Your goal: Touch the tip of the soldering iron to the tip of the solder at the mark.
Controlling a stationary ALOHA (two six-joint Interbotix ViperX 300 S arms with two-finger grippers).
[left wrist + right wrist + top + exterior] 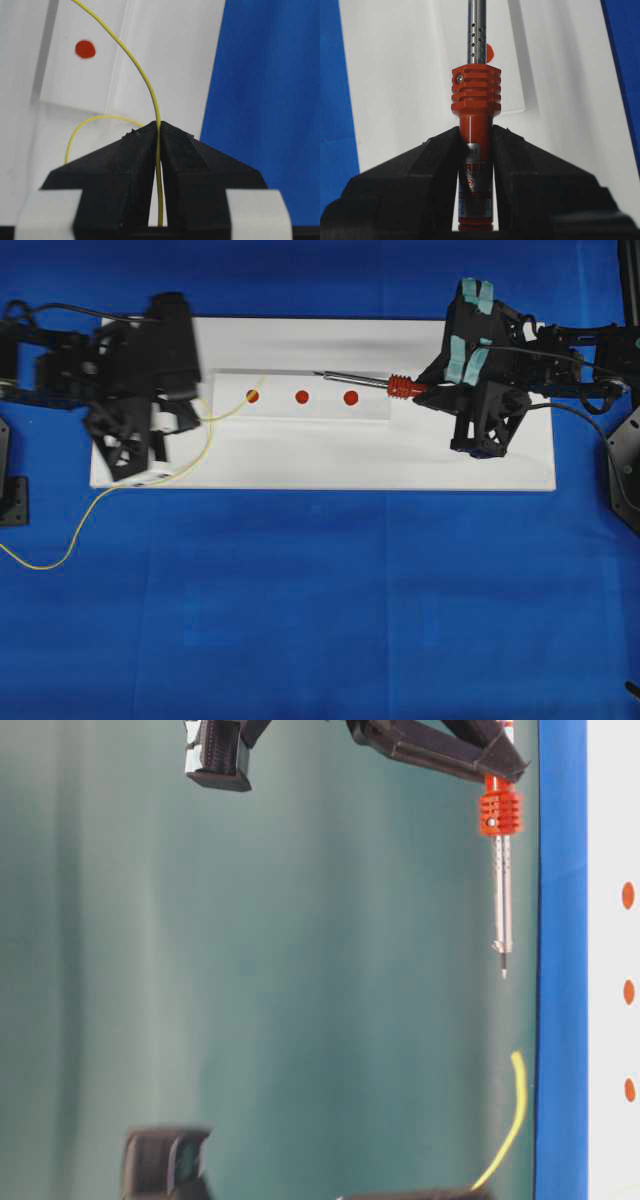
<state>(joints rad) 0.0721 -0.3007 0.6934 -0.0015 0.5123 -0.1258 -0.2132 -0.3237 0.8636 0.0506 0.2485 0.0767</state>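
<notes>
The left end effector (pixel 159 150) is clamped on the long thin curly yellow solder wire (pixel 142 75), limp and springy, best pinched near its tip. The right end effector (pixel 476 150) grips the stiff orange-red-handled soldering iron (pixel 372 384), shaft pointing toward nine o'clock above the white board (pixel 300 455).

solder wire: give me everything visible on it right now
The solder is a thin, glossy yellow wire, bare, no spool in view. The left gripper is shut on it near one end; the short free end curves forward to a tip over the white board, near the leftmost red dot. Behind the gripper it loops, then trails off the board across the blue cloth. Its tip is apart from the iron.
</notes>
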